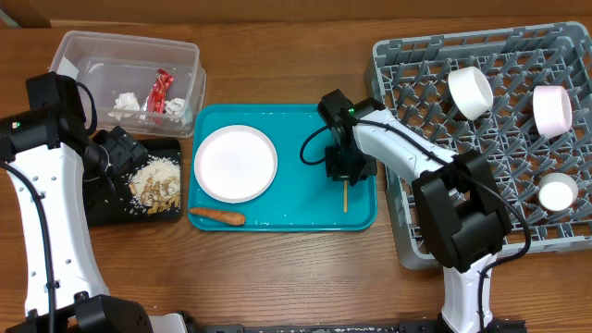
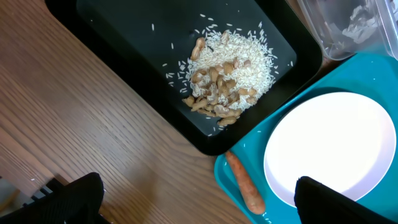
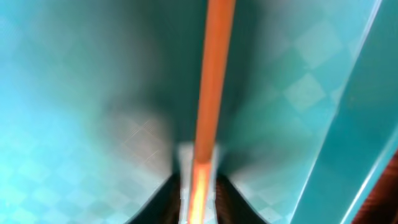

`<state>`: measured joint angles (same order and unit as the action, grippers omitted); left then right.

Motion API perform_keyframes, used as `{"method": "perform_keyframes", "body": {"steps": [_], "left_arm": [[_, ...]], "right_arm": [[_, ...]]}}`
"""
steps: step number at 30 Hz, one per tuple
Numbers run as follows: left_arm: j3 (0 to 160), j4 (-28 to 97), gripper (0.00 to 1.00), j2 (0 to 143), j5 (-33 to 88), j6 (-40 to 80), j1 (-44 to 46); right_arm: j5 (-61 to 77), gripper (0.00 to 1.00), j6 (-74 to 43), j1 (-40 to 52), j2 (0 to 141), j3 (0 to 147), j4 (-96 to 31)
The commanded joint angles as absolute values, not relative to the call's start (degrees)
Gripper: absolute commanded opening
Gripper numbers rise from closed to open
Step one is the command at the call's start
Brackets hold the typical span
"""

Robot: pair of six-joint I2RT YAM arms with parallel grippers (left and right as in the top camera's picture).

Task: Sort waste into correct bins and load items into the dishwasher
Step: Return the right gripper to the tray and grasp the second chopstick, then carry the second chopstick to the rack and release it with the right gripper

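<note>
Now right arm (image 1: 398, 143) angled down onto teal tray (image 1: 305, 218), jaws closing around chopstick (image 1: 345, 197); left jaws wide apart.

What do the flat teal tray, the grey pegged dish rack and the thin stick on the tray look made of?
Flat teal tray: likely plastic, glossy, with highlights and a faint checker texture. Grey pegged dish rack: moulded plastic, matte, an openwork grid. Thin stick: probably wood or bamboo, tan-orange; close view too blurred to confirm grain.
</note>
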<state>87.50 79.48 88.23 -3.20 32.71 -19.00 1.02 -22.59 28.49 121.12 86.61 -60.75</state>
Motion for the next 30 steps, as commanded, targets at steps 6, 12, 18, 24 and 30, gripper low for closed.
{"method": "perform_keyframes", "body": {"steps": [6, 12, 18, 24, 30], "left_arm": [[86.94, 79.46, 1.0, 88.12, -2.94, 32.99, -19.05], [86.94, 79.42, 1.0, 88.12, -2.96, 32.99, -19.05], [86.94, 79.22, 1.0, 88.12, -2.96, 32.99, -19.05], [86.94, 79.11, 1.0, 88.12, -2.96, 32.99, -19.05], [86.94, 79.02, 1.0, 88.12, -2.9, 33.01, -19.05]], "right_arm": [[3.18, 0.04, -22.57, 28.38, 121.51, 85.36, -60.49], [3.55, 0.04, -21.58, 28.38, 119.22, 87.96, -63.99], [2.39, 0.04, -16.1, 27.22, 110.3, 93.54, -68.77], [-3.92, 0.04, -10.55, 20.32, 100.55, 95.29, -73.01], [-3.77, 0.04, -5.39, 12.58, 100.38, 93.25, -78.11]]}}
